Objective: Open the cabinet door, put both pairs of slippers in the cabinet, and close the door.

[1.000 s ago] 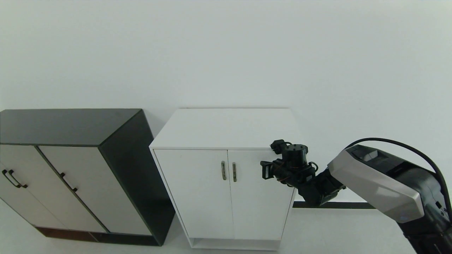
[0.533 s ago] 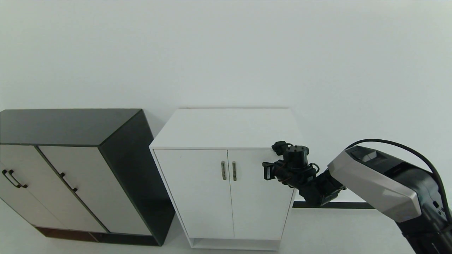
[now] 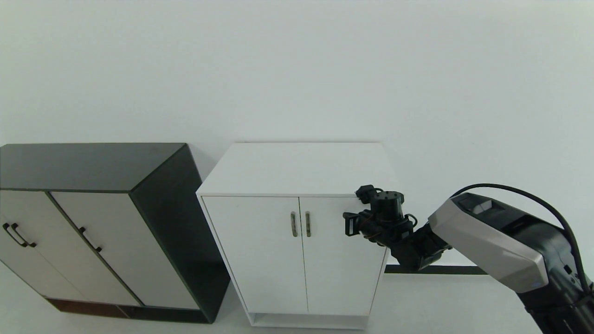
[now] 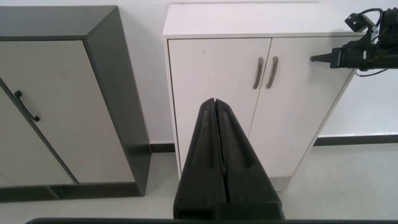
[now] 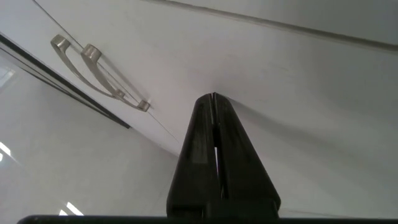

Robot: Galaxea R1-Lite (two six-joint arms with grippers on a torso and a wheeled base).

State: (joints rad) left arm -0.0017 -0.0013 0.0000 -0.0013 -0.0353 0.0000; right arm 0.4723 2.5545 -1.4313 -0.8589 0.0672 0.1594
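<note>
The white cabinet (image 3: 297, 169) stands against the wall with both doors closed. Its two metal handles (image 3: 300, 225) sit side by side at the centre seam. My right gripper (image 3: 346, 225) is shut, with its tip close against the upper part of the right door (image 3: 341, 269), to the right of the handles. In the right wrist view the shut gripper (image 5: 214, 97) points at the door panel, with the handles (image 5: 102, 74) off to one side. My left gripper (image 4: 214, 101) is shut and empty, held back from the cabinet (image 4: 214, 62). That view also shows the right gripper (image 4: 318, 58) farther off.
A dark cabinet (image 3: 93, 167) with pale doors and black handles stands just left of the white one. A black baseboard strip (image 3: 445, 269) runs along the wall at the right. Pale floor (image 3: 441, 306) lies open in front and to the right.
The right arm has shifted very slightly; its shut gripper stays in front of the right door. The doors have not moved.
</note>
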